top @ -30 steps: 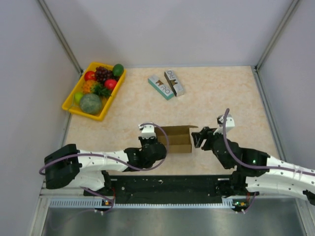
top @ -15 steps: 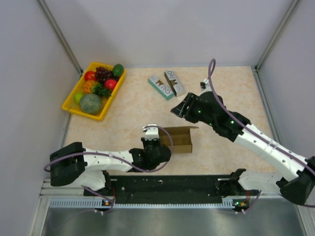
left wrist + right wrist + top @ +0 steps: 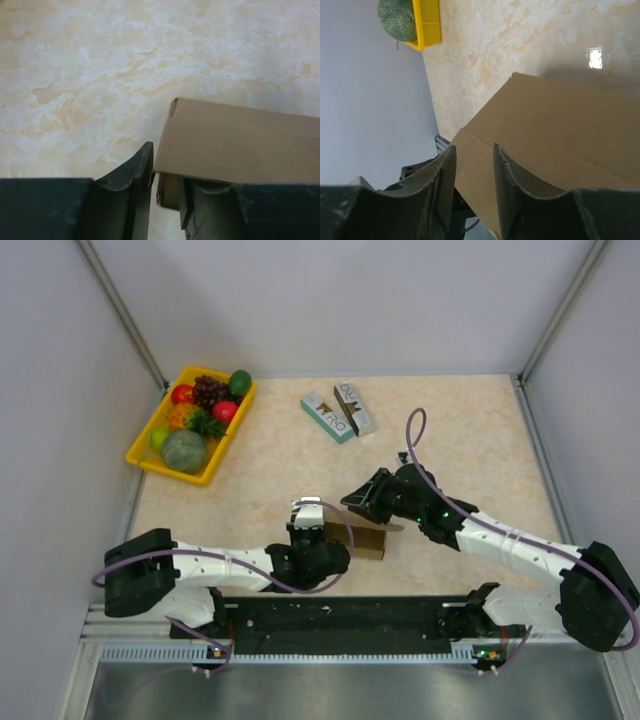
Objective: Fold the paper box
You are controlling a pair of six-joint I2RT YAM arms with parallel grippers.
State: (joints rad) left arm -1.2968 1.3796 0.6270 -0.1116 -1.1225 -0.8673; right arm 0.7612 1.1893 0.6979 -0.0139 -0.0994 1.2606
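At the near middle of the table [image 3: 450,430]: the paper box [image 3: 368,540] sits between the two arms, just in front of their bases
Box shape: stood up as a small carton rather than a flat sheet, with one flap jutting out at its right top edge
Left hand [image 3: 167,175]: at the box's left end, fingers a little apart with a cardboard wall between them; a sliver of table shows beside one finger, so it looks released rather than pinching
Right hand [image 3: 473,150]: over the top of the box, fingers apart with nothing between them; whether the tips touch the flap cannot be told
Done, as judged: the body is formed and standing
Left, as judged: the loose flap has to go down and be tucked; the other ends are hidden by the arms
Out of play: fruit tray [image 3: 140,455] and two printed boxes [image 3: 340,412], far back and well apart from the carton
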